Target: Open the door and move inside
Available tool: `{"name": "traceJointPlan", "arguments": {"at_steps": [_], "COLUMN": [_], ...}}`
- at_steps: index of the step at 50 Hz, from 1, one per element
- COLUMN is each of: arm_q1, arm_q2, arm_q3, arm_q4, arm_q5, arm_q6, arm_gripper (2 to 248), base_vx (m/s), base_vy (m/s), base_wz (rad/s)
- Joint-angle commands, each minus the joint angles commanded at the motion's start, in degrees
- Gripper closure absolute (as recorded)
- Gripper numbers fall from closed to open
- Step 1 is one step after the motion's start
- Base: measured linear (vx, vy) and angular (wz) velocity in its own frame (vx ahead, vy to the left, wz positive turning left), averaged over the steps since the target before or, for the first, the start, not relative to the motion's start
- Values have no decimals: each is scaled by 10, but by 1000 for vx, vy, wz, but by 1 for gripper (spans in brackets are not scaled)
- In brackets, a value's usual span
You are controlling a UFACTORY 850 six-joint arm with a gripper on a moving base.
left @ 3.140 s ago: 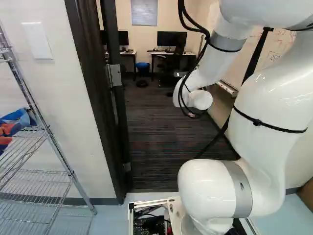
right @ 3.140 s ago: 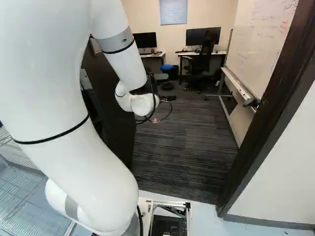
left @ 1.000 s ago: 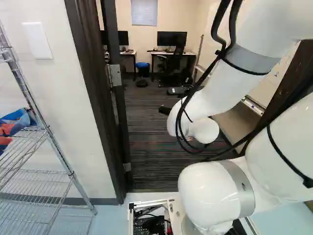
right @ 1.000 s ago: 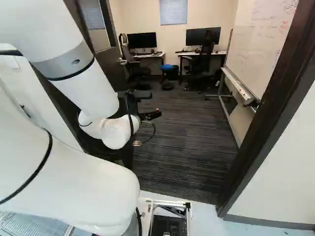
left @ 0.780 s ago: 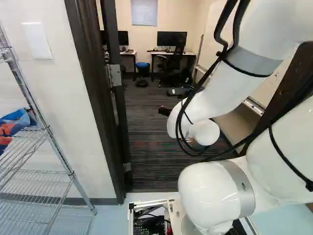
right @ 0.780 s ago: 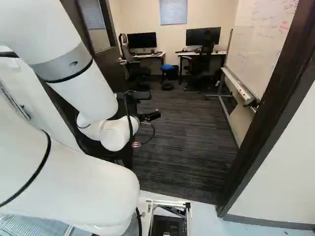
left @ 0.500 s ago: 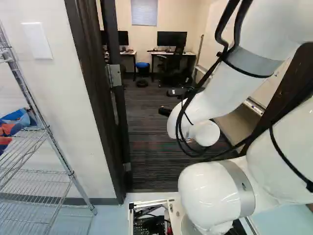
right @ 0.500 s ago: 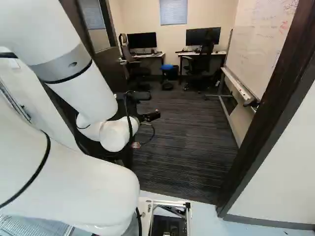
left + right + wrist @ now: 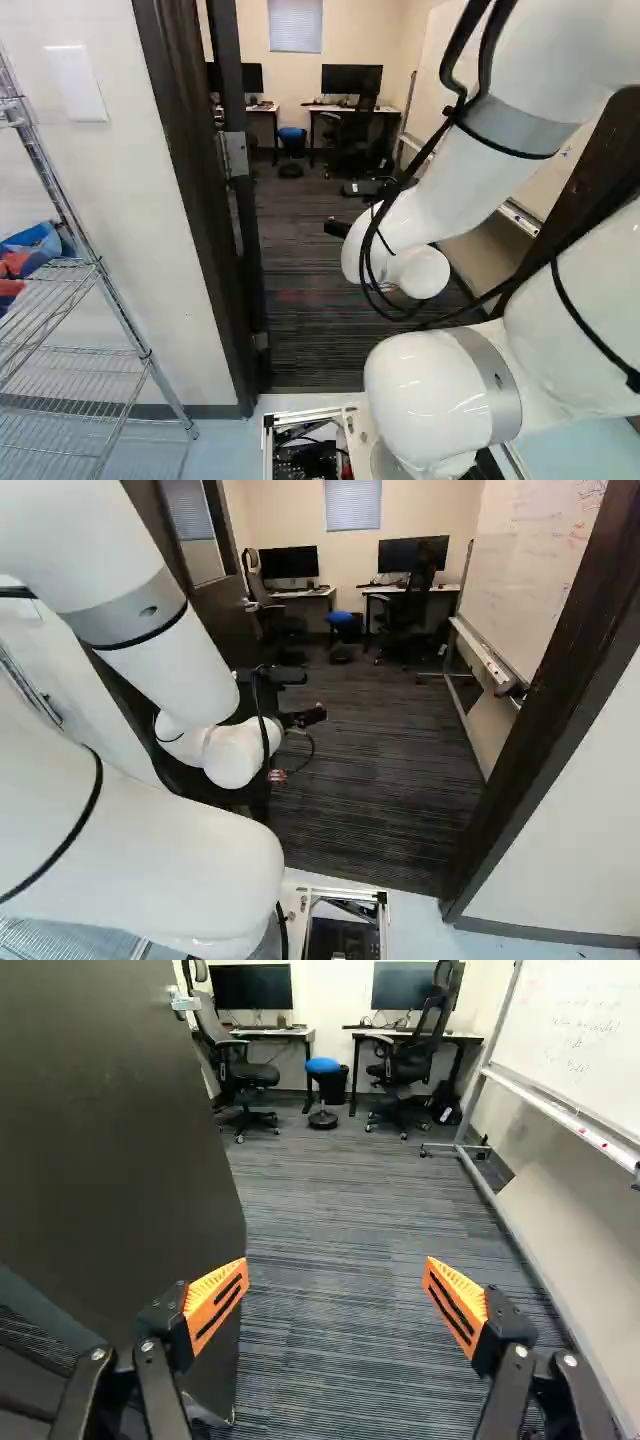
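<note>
Along the left side of the doorway in the left base view, the door [image 9: 246, 240] stands swung inward, nearly edge-on, with 2 hinges visible, the upper hinge [image 9: 236, 154] being the clearer; the arm [image 9: 485, 175] reaches through the opening over dark carpet [image 9: 310, 300]. In the right base view, the lever handle [image 9: 249, 605] shows on the door, well beyond the wrist, and the opposite door frame [image 9: 550, 705] bounds the way in. Seen from the wrist view, the gripper [image 9: 335, 1275] has its 2 orange pads [image 9: 214, 1305] spread wide with nothing between them; the door rises close beside 1 finger, though whether they touch I cannot tell. It looks like a heavy, stiff slab that should swing steadily on its hinges: the handle is the place to grip, but an open finger pressed flat near the free edge would probably suffice for more clearance. Opening seems largely done; driving the base inside likely comes next.
</note>
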Motion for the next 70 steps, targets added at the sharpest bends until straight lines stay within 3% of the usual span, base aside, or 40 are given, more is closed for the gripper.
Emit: {"name": "traceJointPlan", "arguments": {"at_steps": [54, 70], "arm_q1": [0, 0], "arm_q2": [0, 0], "arm_q3": [0, 0], "arm_q4": [0, 0], "arm_q5": [0, 0], "arm_q6": [0, 0], "arm_gripper": [3, 3], "base_vx": [61, 93], "base_vy": [-44, -54], "base_wz": [-178, -25]}}
